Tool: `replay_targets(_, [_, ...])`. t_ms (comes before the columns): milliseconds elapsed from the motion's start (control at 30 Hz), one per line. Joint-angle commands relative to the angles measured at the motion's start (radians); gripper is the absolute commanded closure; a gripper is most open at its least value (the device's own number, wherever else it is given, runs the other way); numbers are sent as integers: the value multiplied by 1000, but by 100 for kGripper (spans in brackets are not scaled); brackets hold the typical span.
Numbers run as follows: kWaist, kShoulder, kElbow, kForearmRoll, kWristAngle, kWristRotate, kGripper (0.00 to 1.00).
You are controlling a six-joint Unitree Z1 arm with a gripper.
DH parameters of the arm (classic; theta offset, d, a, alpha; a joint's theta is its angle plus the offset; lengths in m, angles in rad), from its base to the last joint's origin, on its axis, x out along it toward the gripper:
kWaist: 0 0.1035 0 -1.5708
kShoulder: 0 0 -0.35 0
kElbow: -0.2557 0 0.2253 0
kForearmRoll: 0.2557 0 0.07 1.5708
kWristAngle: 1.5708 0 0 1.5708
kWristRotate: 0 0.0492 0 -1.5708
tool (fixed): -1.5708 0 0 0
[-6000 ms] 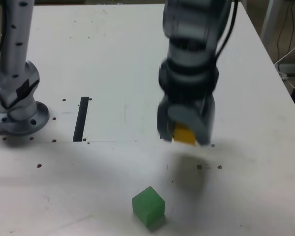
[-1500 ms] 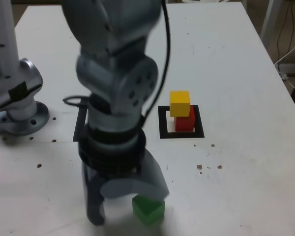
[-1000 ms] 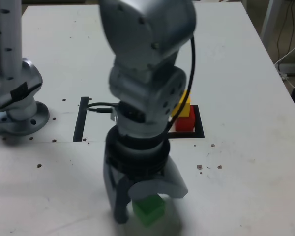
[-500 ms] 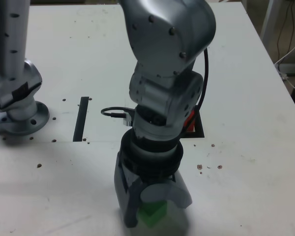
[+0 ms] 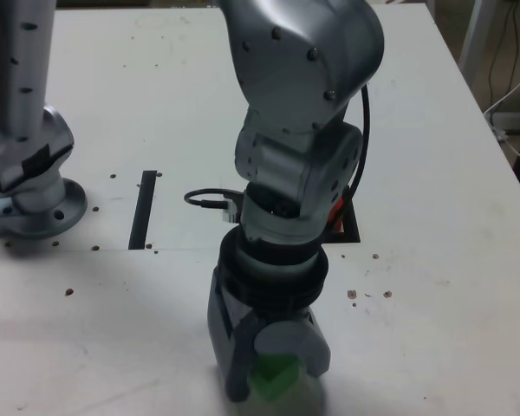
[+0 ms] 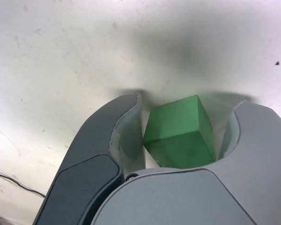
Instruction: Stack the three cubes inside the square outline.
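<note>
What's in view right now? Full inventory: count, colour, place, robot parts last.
green cube: 1, green, between the gripper's jaws, at an angle to them
red cube: 1, red, mostly behind the arm, at the square outline; only a sliver shows
square outline: 1, black, partly hidden by the arm
straight strip: 1, black, between arm base and forearm in the exterior view
table: 1, white with dark specks, under everything
arm: 1, grey with black parts, base at the exterior view's left
gripper: 1, grey, around the green cube
</note>
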Motion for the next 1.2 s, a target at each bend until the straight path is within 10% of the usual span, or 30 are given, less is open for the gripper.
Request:
replay_targets(0, [2,5,9,-22,16,2,72])
replay_targets(400, [2,-21,8,-37,101,5,86])
replay_targets(1167, [275,-204,-186,348,186,456,86])
